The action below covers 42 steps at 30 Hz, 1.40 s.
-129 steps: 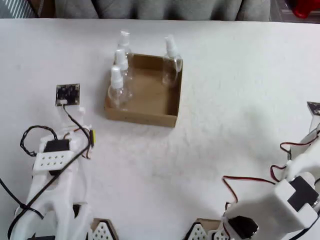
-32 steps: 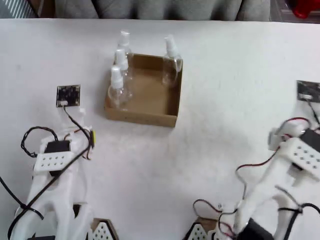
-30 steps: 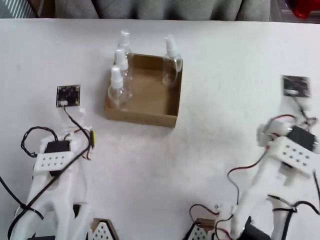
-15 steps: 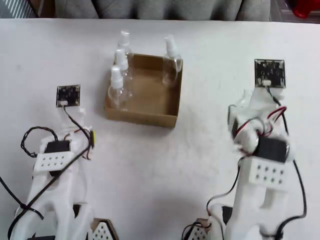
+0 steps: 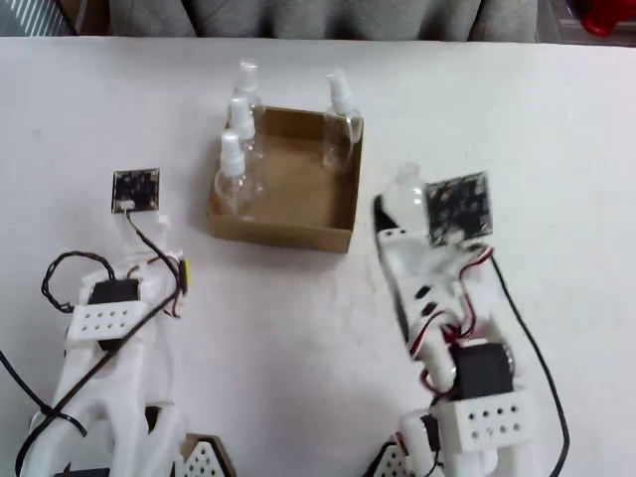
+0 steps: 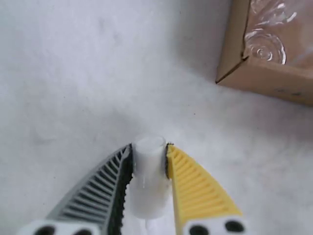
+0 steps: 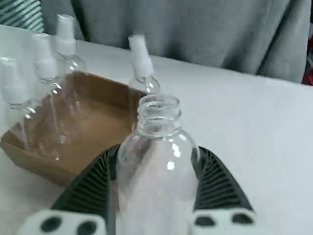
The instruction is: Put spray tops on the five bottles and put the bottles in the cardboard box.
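Swung in from the table's far right to just beside the open brown cardboard box [image 5: 298,235], with right gripper [image 7: 156,164] grasping one clear uncapped plastic bottle [image 7: 157,191]. Holds four clear capped bottles [image 5: 235,179] [image 5: 241,127] [image 5: 246,87] [image 5: 340,127] upright inside. Keeps left gripper [image 6: 149,152] clenched on one white spray top [image 6: 148,183], near that box.

The desk [image 5: 517,109] is a flat surface with a white, finely textured covering that runs from the near edge to the far edge in the high view. One open, square, brown cardboard box [image 5: 298,189] sits directly on the desk, left of centre in the high view and toward the far edge, with its base flat on the covering. The white plastic left arm [image 5: 109,328] and the white plastic right arm [image 5: 467,388] rise side by side from the near edge of the desk.
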Each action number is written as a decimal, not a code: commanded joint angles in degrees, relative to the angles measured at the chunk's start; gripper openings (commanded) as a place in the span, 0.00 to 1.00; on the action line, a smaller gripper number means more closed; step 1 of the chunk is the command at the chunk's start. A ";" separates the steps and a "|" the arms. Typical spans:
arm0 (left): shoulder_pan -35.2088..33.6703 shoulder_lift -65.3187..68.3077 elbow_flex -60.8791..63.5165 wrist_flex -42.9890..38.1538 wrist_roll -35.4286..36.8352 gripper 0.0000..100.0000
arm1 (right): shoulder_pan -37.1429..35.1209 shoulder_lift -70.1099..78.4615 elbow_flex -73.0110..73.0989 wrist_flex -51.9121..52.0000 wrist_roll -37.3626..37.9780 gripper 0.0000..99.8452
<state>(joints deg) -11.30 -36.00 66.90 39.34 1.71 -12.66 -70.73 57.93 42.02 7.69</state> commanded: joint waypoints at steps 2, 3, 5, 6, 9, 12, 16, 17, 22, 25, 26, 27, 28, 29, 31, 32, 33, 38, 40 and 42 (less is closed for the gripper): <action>-0.84 -0.40 0.00 -1.67 0.09 0.02 | -9.54 -5.32 2.55 -6.20 -0.53 0.02; -0.84 -0.40 0.00 -1.67 0.09 0.02 | -11.21 -5.93 3.52 -7.52 -0.53 0.02; -0.84 -0.48 0.00 -1.76 0.09 0.02 | -14.29 -6.90 5.80 -11.12 -0.53 0.02; -0.84 -0.48 0.00 -2.11 0.09 0.02 | -15.60 -7.34 7.12 -13.23 -0.53 0.02; -1.71 -0.48 0.09 -2.99 0.09 0.02 | -18.68 -7.96 11.43 -20.09 -0.53 0.02; -2.77 -0.48 0.09 -3.78 0.26 0.02 | -20.79 -8.57 16.88 -26.68 -0.62 0.02; -2.77 -0.48 0.09 -4.75 0.44 0.02 | -24.66 -9.89 24.88 -36.53 -8.79 0.02; -3.03 -0.48 0.09 -5.36 0.44 0.02 | -25.63 -10.33 26.73 -39.25 -10.99 0.02; -8.40 -0.66 -2.81 -7.21 0.70 0.02 | -29.49 -13.85 34.02 -44.70 -12.66 0.02; -12.35 -0.66 -7.47 -7.74 2.73 0.02 | -32.48 -16.40 38.33 -44.70 -12.66 0.02; -13.49 -0.66 -9.32 -7.74 4.48 0.02 | -34.24 -17.10 39.21 -44.53 -12.66 0.02; -14.64 -0.66 -11.60 -7.74 6.15 0.02 | -35.56 -17.10 39.30 -43.91 -12.66 0.02; -15.78 -0.66 -13.98 -7.74 7.91 0.02 | -36.70 -17.89 39.21 -42.42 -12.66 0.02; -16.66 -0.66 -16.44 -7.74 9.85 0.02 | -37.05 -18.07 39.21 -41.63 -12.66 0.02; -17.98 -0.66 -21.71 -7.65 14.15 0.02 | -37.05 -18.68 39.21 -40.40 -12.66 0.02; -18.33 -0.66 -24.35 -7.56 16.09 0.02 | -37.05 -19.03 39.21 -39.87 -12.66 0.02; -18.33 -0.66 -27.16 -7.38 17.58 0.02 | -37.05 -19.30 39.21 -39.43 -12.66 0.02; -18.15 -0.66 -40.79 -7.21 20.13 0.02 | -37.14 -20.09 39.21 -37.14 -12.66 0.02; -18.07 -1.10 -46.07 -6.86 20.13 0.02 | -37.05 -20.09 39.21 -36.26 -12.57 0.02; -17.89 -3.38 -50.37 -4.75 20.13 0.02 | -37.05 -20.09 39.21 -35.91 -12.57 0.02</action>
<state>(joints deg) -28.88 -36.00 28.40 33.89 21.05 -49.41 -90.07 96.53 5.36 -4.44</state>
